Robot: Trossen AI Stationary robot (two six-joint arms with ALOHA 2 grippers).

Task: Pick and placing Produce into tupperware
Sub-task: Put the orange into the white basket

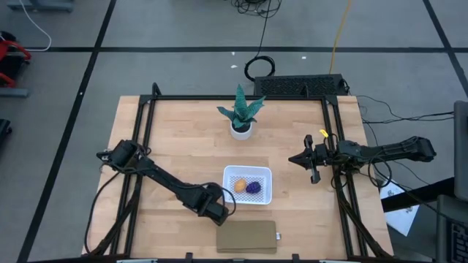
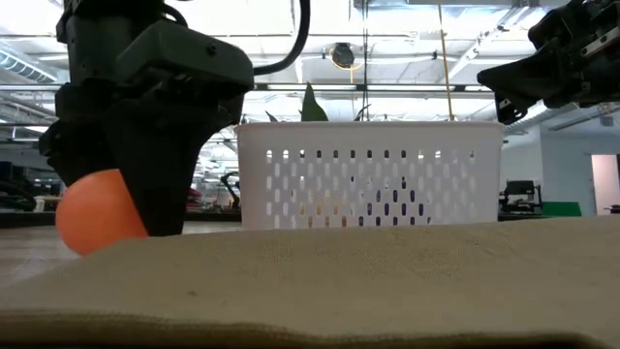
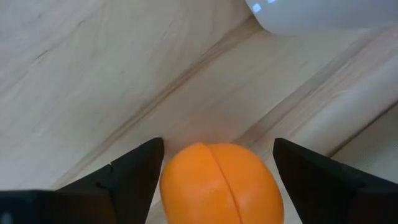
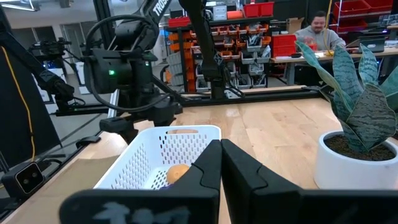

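left end effector point(image 3: 214, 168): fingers apart around orange ball point(image 3: 219, 183) on counter point(image 1: 183, 139), beside tupperware point(image 1: 247, 184) | tan oval point(image 1: 239, 186), purple lump point(image 1: 253, 188): inside tupperware | right end effector point(image 1: 296, 158): together, empty, raised at counter's right

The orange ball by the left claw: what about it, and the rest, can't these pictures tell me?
- Orange ball: in the left wrist view, between the left gripper's fingers; contact with the pads unclear, lower part cut off by the edge.
- The ball in the high view: hidden under the gripper.
- Purple piece in the tupperware: too small to identify.
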